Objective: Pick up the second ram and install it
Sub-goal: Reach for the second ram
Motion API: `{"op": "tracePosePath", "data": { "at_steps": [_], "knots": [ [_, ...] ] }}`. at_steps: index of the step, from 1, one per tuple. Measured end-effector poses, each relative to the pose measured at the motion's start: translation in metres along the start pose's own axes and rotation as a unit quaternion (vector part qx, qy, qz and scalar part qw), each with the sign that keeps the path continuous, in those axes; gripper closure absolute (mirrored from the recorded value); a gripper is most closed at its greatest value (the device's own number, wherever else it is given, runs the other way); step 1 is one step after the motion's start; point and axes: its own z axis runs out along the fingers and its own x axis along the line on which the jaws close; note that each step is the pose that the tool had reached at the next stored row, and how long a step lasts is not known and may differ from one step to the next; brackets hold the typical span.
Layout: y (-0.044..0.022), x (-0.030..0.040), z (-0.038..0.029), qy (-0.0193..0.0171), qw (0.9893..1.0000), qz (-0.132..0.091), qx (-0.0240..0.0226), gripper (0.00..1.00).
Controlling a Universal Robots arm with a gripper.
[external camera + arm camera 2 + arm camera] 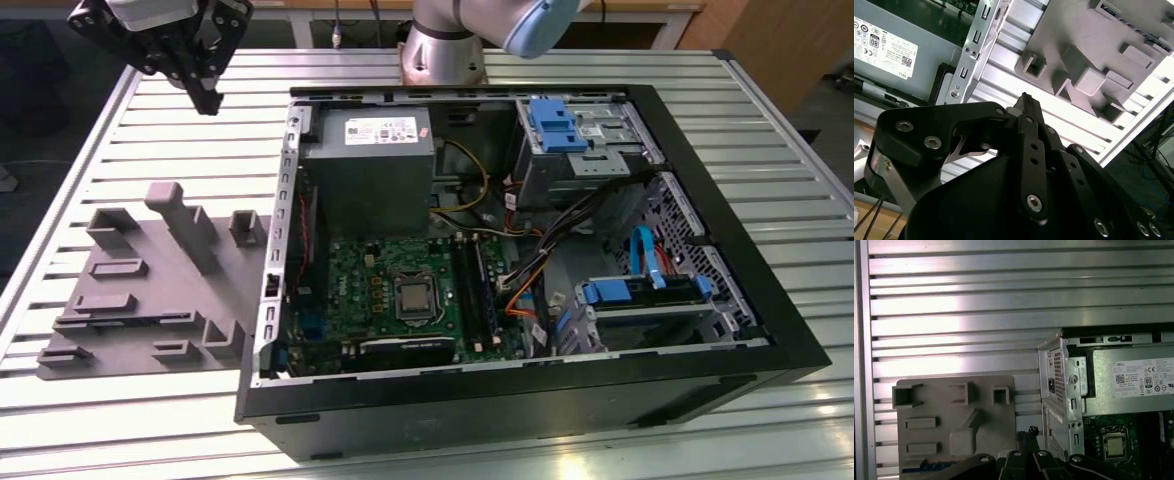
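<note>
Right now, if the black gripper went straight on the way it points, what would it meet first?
The gripper would probably meet the slatted aluminium table, in the strip between the grey plastic holder block and the open computer case; depth unclear.

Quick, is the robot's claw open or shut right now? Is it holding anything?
Gripper: shut, with nothing held between its fingertips.

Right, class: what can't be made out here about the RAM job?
1. Where the second ram lies: in the first wrist view, the pincer covers part of the grey holder.
2. Whether the memory slots are filled: in the exterior view, too small to tell.
3. Most of the motherboard: in the first wrist view, cut off by the picture's edge.
</note>
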Motion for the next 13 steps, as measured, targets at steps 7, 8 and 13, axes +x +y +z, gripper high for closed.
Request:
{"op": "tracePosePath", "data": {
  "at_steps": [7,8,13],
  "knots": [
    [-0.0004,0.0038,-0.0001,-0.0002,1.0,0.0,0.0,0.89],
    [-0.0005,0.0042,-0.0002,-0.0001,1.0,0.0,0.0,0.89],
    [-0.0019,0.0062,-0.0001,-0.0001,1.0,0.0,0.0,0.89]
  ]
}}
